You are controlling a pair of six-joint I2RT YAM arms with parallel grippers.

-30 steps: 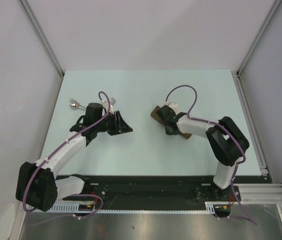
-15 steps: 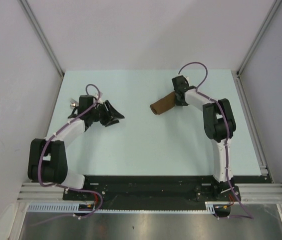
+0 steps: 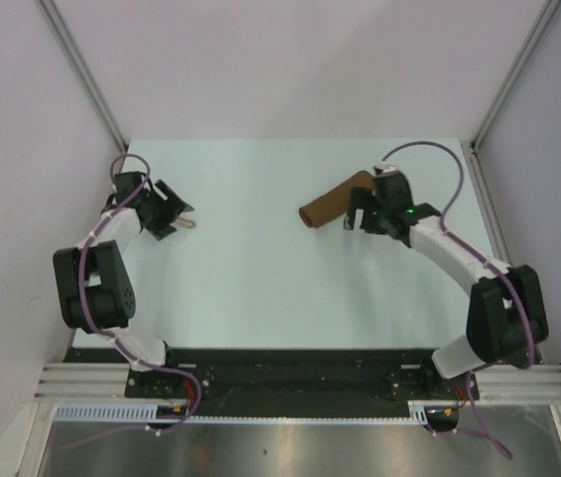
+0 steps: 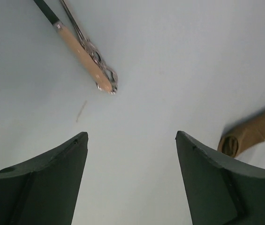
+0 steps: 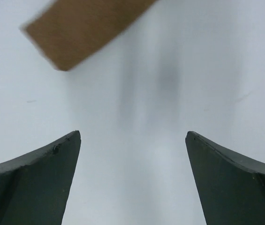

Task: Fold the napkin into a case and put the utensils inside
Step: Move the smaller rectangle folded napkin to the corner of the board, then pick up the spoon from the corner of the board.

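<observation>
The left gripper (image 4: 131, 134) is hovering wide open and empty at the far left of the pale green table (image 3: 260, 288), just beside the tan-handled silver utensils (image 4: 78, 50). The narrow dark-brown napkin case (image 3: 335, 202) is lying right of centre. The right gripper (image 5: 132, 132) is standing wide open and empty just beside it.

A pale mint table (image 3: 280, 298) sits between plain white walls (image 3: 290, 60), with grey metal posts (image 3: 83, 75) at the corners.

Left end effector (image 4: 131, 137) and right end effector (image 5: 133, 135) both empty, far forward, pointed downward (jaws wide apart)
</observation>
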